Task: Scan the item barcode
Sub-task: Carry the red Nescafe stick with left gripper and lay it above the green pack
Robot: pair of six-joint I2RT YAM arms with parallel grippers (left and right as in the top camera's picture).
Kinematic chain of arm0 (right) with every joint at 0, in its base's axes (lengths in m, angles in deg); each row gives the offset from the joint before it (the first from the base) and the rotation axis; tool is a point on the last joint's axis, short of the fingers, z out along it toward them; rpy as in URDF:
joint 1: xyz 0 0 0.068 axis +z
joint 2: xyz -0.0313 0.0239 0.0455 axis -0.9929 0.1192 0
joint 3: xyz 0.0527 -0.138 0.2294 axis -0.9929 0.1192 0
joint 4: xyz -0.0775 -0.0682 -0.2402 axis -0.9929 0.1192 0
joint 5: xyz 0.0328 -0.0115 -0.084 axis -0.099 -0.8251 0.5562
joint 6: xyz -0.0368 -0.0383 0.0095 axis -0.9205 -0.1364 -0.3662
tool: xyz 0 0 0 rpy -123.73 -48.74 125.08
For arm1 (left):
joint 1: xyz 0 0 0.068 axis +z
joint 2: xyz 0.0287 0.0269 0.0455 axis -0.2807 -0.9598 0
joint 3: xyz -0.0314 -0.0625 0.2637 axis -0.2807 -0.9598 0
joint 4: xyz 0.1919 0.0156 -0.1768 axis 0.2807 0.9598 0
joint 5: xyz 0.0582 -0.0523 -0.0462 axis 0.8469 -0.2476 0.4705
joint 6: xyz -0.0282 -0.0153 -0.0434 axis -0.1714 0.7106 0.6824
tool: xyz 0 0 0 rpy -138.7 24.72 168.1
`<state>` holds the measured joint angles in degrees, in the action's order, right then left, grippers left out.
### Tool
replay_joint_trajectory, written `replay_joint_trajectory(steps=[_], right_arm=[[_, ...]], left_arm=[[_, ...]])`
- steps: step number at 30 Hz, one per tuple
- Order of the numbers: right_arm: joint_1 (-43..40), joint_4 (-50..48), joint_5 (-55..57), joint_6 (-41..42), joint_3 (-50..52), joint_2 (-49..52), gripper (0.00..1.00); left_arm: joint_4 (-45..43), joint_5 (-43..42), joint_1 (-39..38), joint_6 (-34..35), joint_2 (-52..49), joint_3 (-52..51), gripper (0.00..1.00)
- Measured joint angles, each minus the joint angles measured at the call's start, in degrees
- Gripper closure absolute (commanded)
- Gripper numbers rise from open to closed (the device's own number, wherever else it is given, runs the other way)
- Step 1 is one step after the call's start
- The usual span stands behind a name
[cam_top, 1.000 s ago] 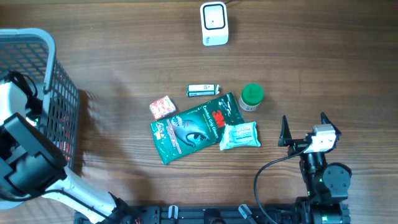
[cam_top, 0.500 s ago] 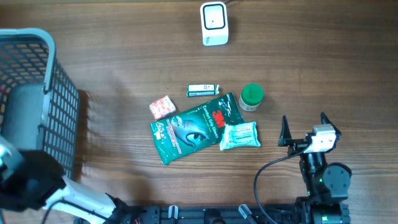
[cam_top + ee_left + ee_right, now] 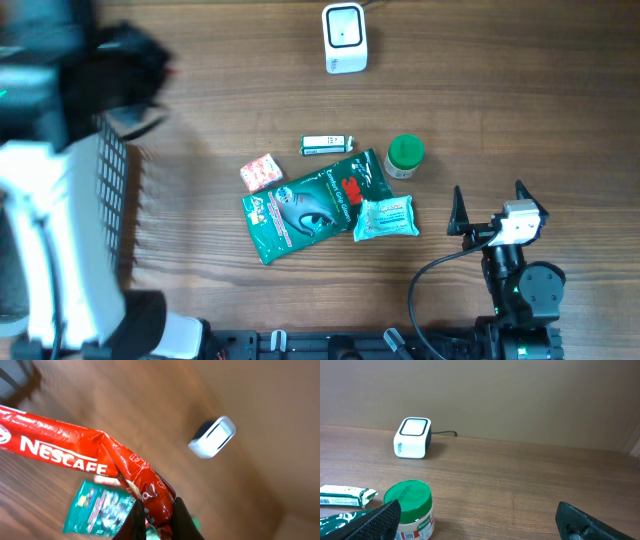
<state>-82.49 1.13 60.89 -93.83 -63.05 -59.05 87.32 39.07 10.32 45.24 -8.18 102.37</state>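
Our left end effector (image 3: 159,521) clamps the crinkly red foil Nescafe packet (image 3: 75,452) above the left of the worktop (image 3: 500,100), not yet scanned at the far white box scanner (image 3: 344,38); our right end effector (image 3: 488,200) gapes empty.

I record one change, and it concerns the left arm (image 3: 35,200). A second ago it sat low at the left edge, over the basket (image 3: 112,180). Half a second ago it had sunk further toward the bottom corner. It now runs up the whole left edge, blurred, with its dark wrist end at the top left, and it covers most of the basket. The left gripper (image 3: 159,520) has gone from wide apart to closed, and it pinches a red sachet (image 3: 65,450).
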Motion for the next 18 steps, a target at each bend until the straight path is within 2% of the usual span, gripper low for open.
replay_joint_trajectory(steps=[4, 7, 12, 18], right_arm=[[0.0, -0.02, -0.02, 0.0, 0.0, 0.0, 0.0], [0.0, 0.0, 0.0, 0.0, 0.0, 0.0, 0.0], [0.0, 0.0, 0.0, 0.0, 0.0, 0.0, 0.0], [0.0, 0.0, 0.0, 0.0, 0.0, 0.0, 0.0]], left_arm=[[-8.28, 4.74, -13.49, 7.74, -8.09, -9.92, 0.96], [-13.62, 5.22, -19.76, 13.9, -13.92, -15.52, 0.96], [-15.69, 5.46, -25.44, 25.94, -22.53, -19.98, 0.96], [-18.51, 5.73, -28.72, 30.42, -29.53, -20.48, 0.96]])
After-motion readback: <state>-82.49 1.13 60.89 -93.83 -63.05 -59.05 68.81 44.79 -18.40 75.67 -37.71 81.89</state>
